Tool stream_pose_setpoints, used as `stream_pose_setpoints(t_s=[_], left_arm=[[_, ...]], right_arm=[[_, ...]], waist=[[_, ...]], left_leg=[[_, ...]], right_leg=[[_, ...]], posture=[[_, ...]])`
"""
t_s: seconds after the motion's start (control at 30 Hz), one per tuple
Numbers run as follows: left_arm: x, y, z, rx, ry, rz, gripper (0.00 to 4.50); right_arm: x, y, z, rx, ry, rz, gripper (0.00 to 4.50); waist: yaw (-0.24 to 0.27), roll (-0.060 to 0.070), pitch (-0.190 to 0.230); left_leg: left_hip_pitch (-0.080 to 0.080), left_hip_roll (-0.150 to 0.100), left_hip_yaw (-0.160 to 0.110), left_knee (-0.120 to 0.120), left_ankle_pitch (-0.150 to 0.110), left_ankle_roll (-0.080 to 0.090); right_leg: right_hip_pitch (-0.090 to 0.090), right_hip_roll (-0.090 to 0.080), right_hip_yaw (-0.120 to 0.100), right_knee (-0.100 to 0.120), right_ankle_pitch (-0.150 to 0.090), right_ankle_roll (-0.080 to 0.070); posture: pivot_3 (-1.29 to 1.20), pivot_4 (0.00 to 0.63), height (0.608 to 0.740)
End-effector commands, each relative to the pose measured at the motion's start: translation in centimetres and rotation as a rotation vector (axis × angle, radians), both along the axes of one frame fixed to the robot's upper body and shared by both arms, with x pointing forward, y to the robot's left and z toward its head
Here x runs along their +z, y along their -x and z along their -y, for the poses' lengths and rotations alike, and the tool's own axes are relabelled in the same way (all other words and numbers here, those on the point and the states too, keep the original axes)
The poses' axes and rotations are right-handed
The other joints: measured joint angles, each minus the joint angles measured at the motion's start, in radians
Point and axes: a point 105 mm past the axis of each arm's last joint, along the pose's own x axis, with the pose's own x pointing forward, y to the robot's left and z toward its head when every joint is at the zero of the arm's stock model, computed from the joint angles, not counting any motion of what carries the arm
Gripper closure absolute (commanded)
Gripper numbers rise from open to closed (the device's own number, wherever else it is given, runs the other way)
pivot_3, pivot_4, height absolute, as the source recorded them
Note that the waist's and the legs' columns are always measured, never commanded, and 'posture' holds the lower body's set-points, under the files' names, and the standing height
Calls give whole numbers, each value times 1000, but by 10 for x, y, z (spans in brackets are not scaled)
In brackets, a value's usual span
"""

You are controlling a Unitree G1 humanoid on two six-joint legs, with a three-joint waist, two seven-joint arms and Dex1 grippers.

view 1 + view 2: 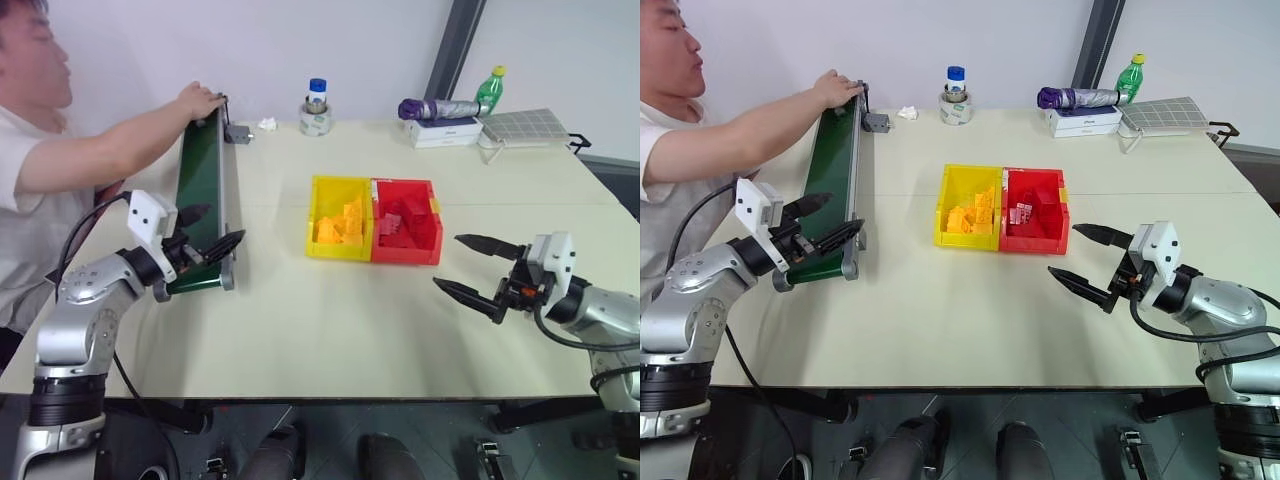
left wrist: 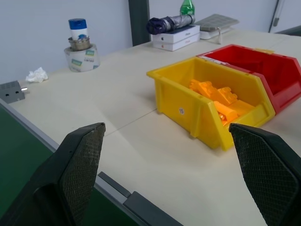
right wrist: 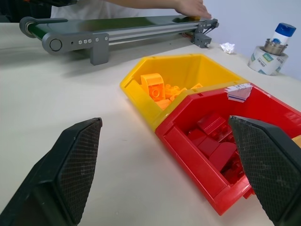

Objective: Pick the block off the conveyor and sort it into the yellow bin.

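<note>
The dark green conveyor [image 1: 205, 165] runs along the table's left side. A yellow-orange block shows on its belt, under a person's hand [image 1: 200, 100] that rests on its far end. My left gripper [image 1: 225, 224] hovers open over the belt's near end, holding nothing. The yellow bin [image 1: 340, 182] stands mid-table with several yellow-orange bricks inside, touching the red bin [image 1: 405, 256] on its right. My right gripper [image 1: 446, 260] hangs open and empty above the table, right of the red bin. The right wrist view shows both bins, the yellow bin [image 3: 141, 96] nearer the conveyor [image 3: 117, 33].
At the table's back stand a tape roll topped by a blue-capped jar [image 1: 316, 115], a crumpled paper [image 1: 267, 124], white boxes with a folded umbrella [image 1: 445, 125], a green bottle [image 1: 489, 88] and a grey pad [image 1: 525, 125]. The person sits at the left.
</note>
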Motion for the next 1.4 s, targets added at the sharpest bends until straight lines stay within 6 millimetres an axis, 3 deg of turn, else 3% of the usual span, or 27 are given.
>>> stream_pose_setpoints(t_s=[0.03, 0.53, 1.2, 1.4], left_arm=[[13, 4, 4, -16, 1, 61, 44], [11, 15, 1, 27, 68, 70, 44], [-15, 42, -41, 750, 250, 205, 44], [-20, 42, -35, 777, 277, 186, 44]], right_arm=[[11, 1, -2, 11, 4, 53, 0], [11, -2, -4, 29, 3, 51, 0], [9, -4, -7, 53, -1, 46, 0], [9, -4, -6, 49, 0, 46, 0]], waist=[[0, 0, 0], [0, 0, 0], [3, 0, 0], [2, 0, 0]], left_leg=[[0, 0, 0, 0, 0, 0], [1, 0, 0, 1, 0, 0], [1, 0, 0, 7, 0, 0], [1, 0, 0, 8, 0, 0]], right_leg=[[0, 0, 0, 0, 0, 0], [0, 0, 0, 1, 0, 0], [3, 0, 0, 4, 0, 0], [3, 0, -1, 5, 0, 0]], posture=[[0, 150, 740], [0, 150, 740], [0, 150, 740], [0, 150, 740]])
